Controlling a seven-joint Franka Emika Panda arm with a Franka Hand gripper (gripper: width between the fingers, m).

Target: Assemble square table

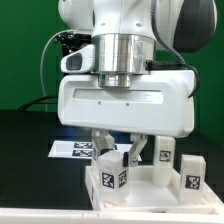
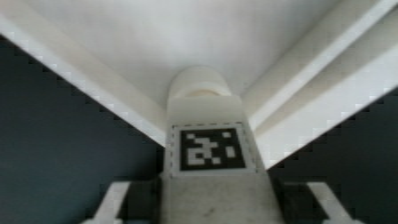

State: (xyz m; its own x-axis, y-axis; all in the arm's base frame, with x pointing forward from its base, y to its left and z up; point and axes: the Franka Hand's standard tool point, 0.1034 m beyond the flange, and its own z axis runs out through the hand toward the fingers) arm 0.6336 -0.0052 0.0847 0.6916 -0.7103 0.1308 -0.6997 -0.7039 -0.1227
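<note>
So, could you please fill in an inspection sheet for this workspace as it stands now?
Surface: black table, marker board lying flat.
Job's things: white tabletop with tagged legs standing on it; one tagged leg lies between the fingers.
Clutter: nothing seen.
Pincer: pincer down over a leg; its fingers flank it, contact unclear.
Cables: black cable behind the arm.
Surroundings: green backdrop.

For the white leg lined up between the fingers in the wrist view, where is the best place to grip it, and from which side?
Grip the leg across its two flanks, near its upper end, above the tags, probably coming straight down along the gripper's present line. A tagged face looks toward the wrist camera, the rounded end points away, and a finger stands on either side. That hold keeps the tags uncovered.
</note>
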